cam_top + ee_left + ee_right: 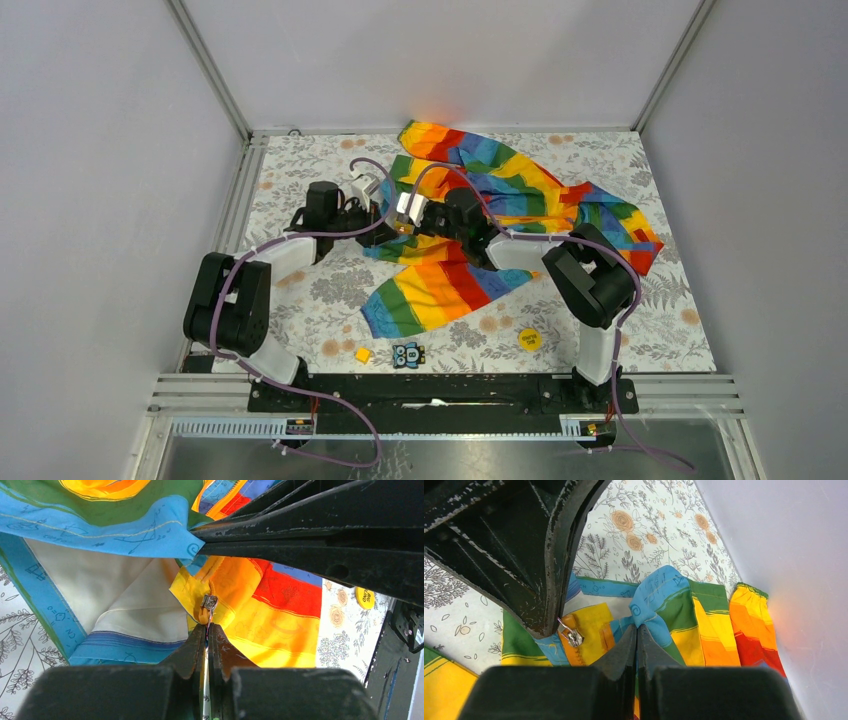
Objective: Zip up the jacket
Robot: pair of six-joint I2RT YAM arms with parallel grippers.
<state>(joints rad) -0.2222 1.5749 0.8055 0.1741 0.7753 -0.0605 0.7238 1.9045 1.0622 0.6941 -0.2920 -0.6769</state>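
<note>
The rainbow-striped jacket (470, 285) lies crumpled across the middle and back right of the floral table. Both grippers meet at its left edge. My left gripper (385, 218) (207, 626) is shut on the thin pull of the metal zipper slider (209, 601) (573, 638), which sits on the orange zipper strip (566, 652). My right gripper (402, 228) (637, 628) is shut on a fold of blue jacket fabric (654, 592) just beside the slider. In the left wrist view the right fingers (310, 535) cross the top, pinching that blue fold. The white lining (115, 595) shows.
Near the front edge lie a yellow round token (528, 338), a small yellow cube (363, 354) and a small dark card (408, 355). Grey enclosure walls (120, 150) close in the table at the left, the back and the right.
</note>
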